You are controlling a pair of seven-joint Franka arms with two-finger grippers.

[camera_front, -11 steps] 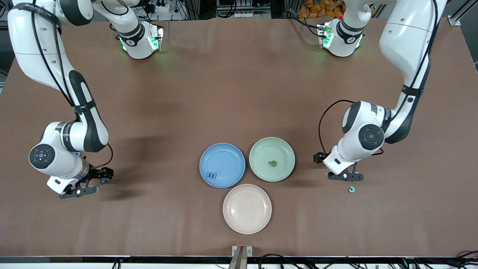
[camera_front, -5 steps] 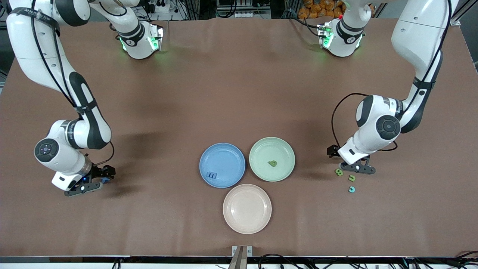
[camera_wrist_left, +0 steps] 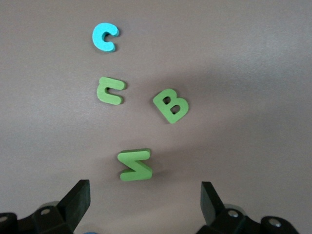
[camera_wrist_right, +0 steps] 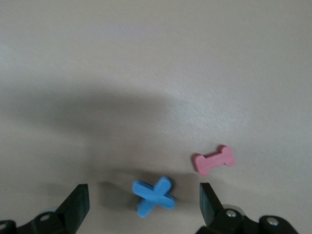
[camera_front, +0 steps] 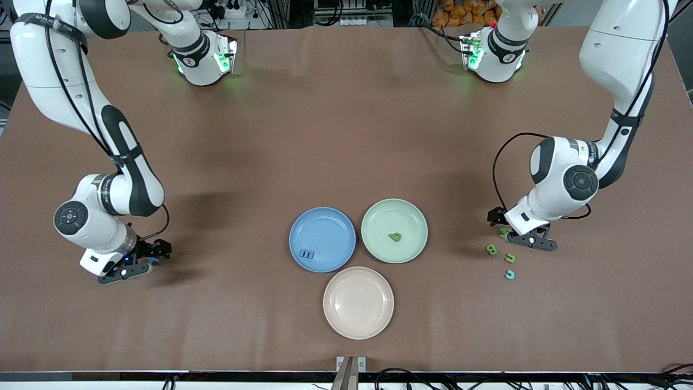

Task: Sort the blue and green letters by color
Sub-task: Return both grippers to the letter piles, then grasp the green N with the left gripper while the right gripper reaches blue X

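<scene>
While hanging low over the table (camera_front: 346, 135) toward the left arm's end, grips nothing: left gripper (camera_front: 529, 240), fingers (camera_wrist_left: 80, 199) spread wide. Hovers just beside a green N (camera_wrist_left: 135, 165), seen lying flat just ahead of the gap in the left wrist view, partly tucked under the gripper in the front view. Near the N, nearer the front camera, a green B (camera_front: 491, 249), also flat. Beside the B, a smaller green letter (camera_front: 509, 258), like a C or a hooked shape; cannot tell which. Nearer the camera again, a light blue C (camera_front: 509, 274), apart from the green ones. No contact between any of these four.

Toward the right arm's end, same story for the right gripper (camera_front: 125, 269): low over the table, fingers (camera_wrist_right: 79, 200) wide apart, pinching nothing. Hangs over a blue X (camera_wrist_right: 153, 196), lying flat between the fingertips without touching either. Just beside the X, a pink I-shaped piece (camera_wrist_right: 214, 160), not touching it.

Mid-table, three plates close together in a triangle. On the blue plate (camera_front: 325, 214), a blue E (camera_front: 307, 253), close to the rim nearest the camera. On the green plate (camera_front: 394, 205), beside the blue one toward the left arm's end, one green letter (camera_front: 396, 236) near the middle; too small to read. Nearest the camera, between and below those two, a pink plate (camera_front: 358, 303)
</scene>
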